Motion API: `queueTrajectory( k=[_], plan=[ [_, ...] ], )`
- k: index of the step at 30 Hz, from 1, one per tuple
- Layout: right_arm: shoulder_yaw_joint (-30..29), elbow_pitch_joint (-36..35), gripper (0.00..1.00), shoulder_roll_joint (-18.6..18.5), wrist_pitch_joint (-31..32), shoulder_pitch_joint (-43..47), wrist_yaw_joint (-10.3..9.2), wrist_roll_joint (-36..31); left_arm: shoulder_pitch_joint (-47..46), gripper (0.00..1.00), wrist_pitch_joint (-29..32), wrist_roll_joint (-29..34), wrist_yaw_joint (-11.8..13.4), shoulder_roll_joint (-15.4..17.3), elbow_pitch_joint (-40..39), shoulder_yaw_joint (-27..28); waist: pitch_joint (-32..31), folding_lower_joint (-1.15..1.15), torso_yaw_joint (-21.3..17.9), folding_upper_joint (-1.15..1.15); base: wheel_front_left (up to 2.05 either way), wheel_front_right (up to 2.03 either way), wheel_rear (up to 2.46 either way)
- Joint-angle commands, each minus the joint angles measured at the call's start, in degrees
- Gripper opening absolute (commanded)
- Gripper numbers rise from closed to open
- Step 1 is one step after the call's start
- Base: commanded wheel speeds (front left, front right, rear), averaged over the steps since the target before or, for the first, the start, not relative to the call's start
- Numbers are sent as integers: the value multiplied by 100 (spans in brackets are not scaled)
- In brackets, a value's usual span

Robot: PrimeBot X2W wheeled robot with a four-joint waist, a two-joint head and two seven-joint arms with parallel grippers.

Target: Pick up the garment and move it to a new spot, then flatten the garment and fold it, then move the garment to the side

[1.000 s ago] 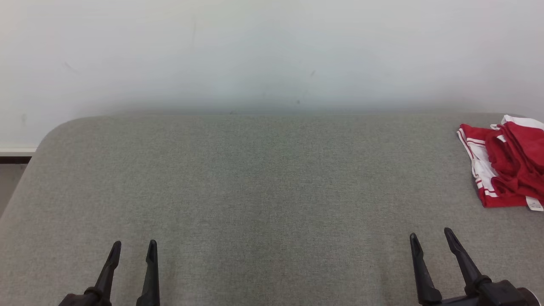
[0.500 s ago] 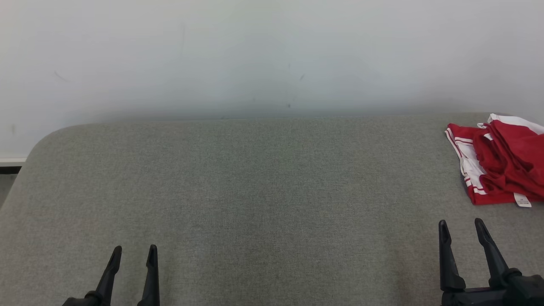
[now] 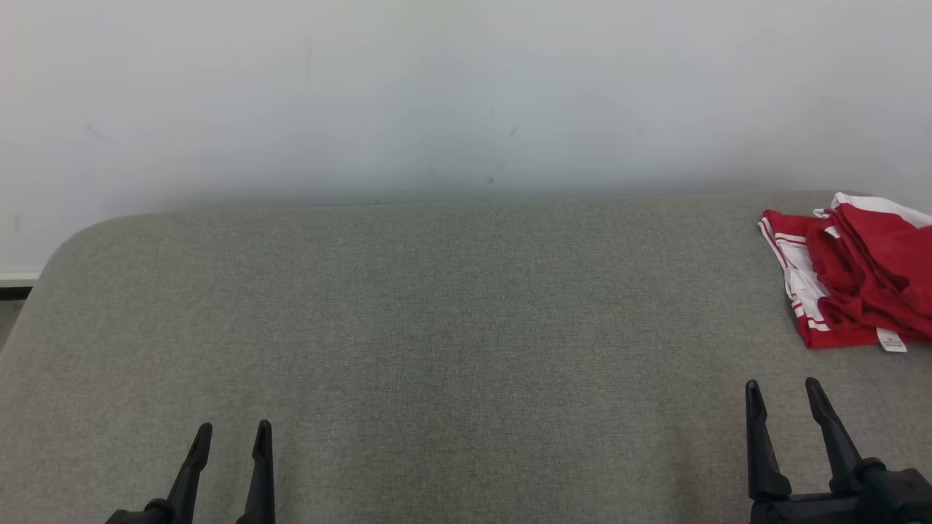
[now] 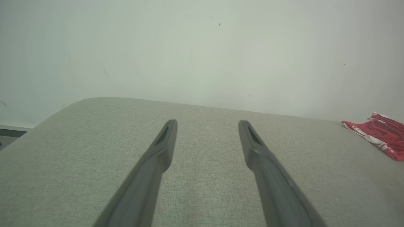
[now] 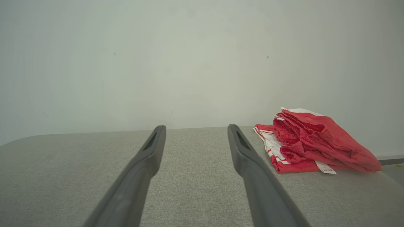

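A red garment with white stripes and a white tag lies bunched at the far right of the grey fabric surface. It also appears as a low red heap at the right edge of the left wrist view. In the right wrist view the garment sits just right of the right finger. My right gripper stands open, empty, a short way in front of the garment. My left gripper is open and empty at the lower left, far from it.
A pale wall rises directly behind the grey surface. The surface's rounded left corner drops off to a strip of floor and baseboard. Its right end falls away just past the garment.
The head camera has shifted, sliding the scene left and slightly down. My right gripper has moved right and a little forward, closer to the garment. The left gripper stays put.
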Motion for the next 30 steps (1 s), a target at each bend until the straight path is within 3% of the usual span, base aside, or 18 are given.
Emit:
queueTrajectory(
  k=[1,4,5,9,30],
  plan=[
    [22,17,100,0,10,-59,-3,49,-25,100,-7,-74,-25,6,35,-4,4,0,-2,0,0,0,0],
    [52,45,100,-3,14,-63,-3,63,-34,100,-7,-120,-24,-3,27,15,8,0,3,0,0,0,0],
    [50,48,0,5,1,-11,0,21,-3,0,0,-113,-24,-8,45,14,8,0,2,0,0,0,0],
    [61,253,0,50,13,102,0,62,75,0,18,-155,-26,-47,256,10,8,0,1,0,0,0,0],
    [-49,443,0,108,586,-206,0,2308,-229,0,598,-2251,-41,-87,425,179,26,0,7,0,0,0,0]
  ],
)
